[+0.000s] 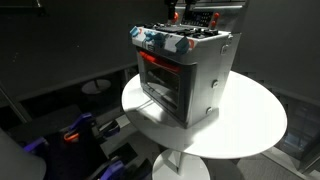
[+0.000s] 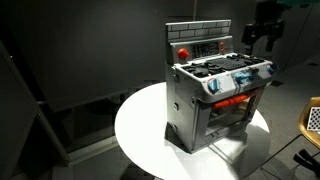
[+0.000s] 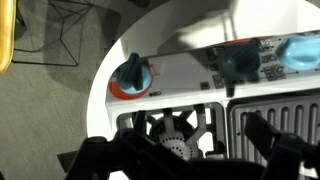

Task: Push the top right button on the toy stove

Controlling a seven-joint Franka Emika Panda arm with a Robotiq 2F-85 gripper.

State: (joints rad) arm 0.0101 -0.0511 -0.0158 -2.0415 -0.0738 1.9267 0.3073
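The toy stove is a boxy silver-grey oven with a dark door window and a red-orange door handle. It stands on a round white table and shows in both exterior views. Blue and red knobs line its front top edge. Its grey back panel carries buttons and a dark display. My gripper hangs in the air above and beside the panel's upper corner, apart from it, and also shows in an exterior view. In the wrist view its dark fingers look spread over the burner grate, holding nothing.
The table edge curves close to the stove in the wrist view. Blue and purple clutter lies on the floor below the table. A yellowish object stands at the frame edge. The background is dark.
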